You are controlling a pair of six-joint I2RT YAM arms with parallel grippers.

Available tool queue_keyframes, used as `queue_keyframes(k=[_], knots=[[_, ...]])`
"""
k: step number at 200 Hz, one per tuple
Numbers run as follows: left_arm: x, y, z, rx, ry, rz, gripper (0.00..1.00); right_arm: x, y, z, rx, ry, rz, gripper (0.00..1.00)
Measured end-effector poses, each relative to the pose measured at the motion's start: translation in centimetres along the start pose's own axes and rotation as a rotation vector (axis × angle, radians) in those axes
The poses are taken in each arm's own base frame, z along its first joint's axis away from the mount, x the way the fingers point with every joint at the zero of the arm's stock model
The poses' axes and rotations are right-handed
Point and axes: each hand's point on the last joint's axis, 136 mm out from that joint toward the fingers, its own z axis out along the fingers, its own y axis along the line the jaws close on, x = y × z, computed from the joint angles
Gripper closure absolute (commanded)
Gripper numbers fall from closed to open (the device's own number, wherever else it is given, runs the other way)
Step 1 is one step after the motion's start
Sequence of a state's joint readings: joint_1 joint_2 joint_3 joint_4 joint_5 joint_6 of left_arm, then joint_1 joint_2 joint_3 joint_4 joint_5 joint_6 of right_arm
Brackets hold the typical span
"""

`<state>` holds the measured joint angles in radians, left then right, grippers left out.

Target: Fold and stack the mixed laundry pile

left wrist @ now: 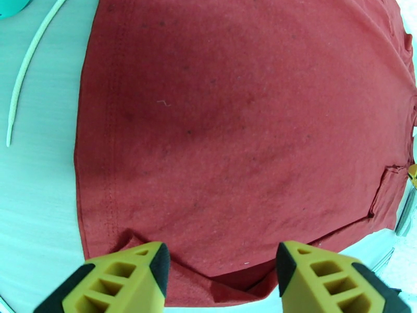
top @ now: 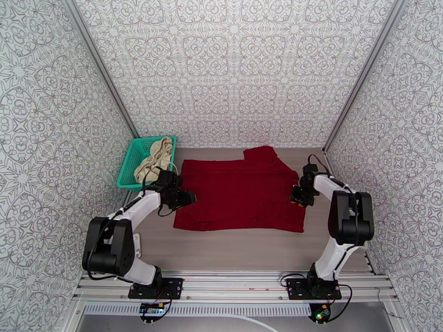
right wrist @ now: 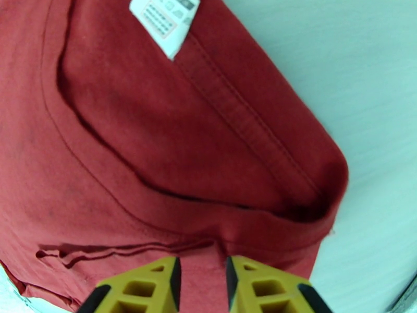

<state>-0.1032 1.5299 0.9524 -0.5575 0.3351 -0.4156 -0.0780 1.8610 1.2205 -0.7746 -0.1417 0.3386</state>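
Risk of lopsided fold: dark red shirt (top: 241, 197) lies flat on the table (top: 249, 250), left pincer (left wrist: 221, 267) open astride its hem (left wrist: 104, 168), right pincer (right wrist: 203, 280) nearly closed at the collar (right wrist: 245, 121), grip undeterminable, so uneven lifting may bunch it.

On my screens I log the shirt (top: 241, 195) as plain dark red with same-colour stitching, and its care label (right wrist: 164, 19) as white with grey print. The cream-beige garment (top: 154, 159) is plain, and its cord (left wrist: 26, 63) is off-white. The basket (top: 128, 161) is teal mesh. The left gripper (left wrist: 221, 267) and right gripper (right wrist: 202, 280) are yellow with black pads. The arms (top: 138, 208) are white with black joints. The walls (top: 232, 67) are white with a repeating grey ornamental tracery. The table (top: 243, 247) is pale grey-brown wood grain.
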Motion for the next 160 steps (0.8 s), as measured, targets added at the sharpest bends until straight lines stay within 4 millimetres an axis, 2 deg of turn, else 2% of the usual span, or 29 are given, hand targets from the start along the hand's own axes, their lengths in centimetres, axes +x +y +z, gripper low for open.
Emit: queue_keyframes(k=[29,63,89,160], knots=[[0.0,0.0,0.0,0.0,0.0,0.0,0.4,0.0,-0.1,0.6,0.003,0.007,0.001,0.74],[0.0,0.0,0.0,0.0,0.0,0.0,0.4,0.0,-0.1,0.6,0.002,0.007,-0.005,0.86],[0.0,0.0,0.0,0.0,0.0,0.0,0.4,0.0,0.0,0.3,0.001,0.003,-0.014,0.91],[0.6,0.2,-0.3,-0.002,-0.001,0.0,0.4,0.3,0.6,-2.9,-0.026,-0.06,-0.028,0.95]])
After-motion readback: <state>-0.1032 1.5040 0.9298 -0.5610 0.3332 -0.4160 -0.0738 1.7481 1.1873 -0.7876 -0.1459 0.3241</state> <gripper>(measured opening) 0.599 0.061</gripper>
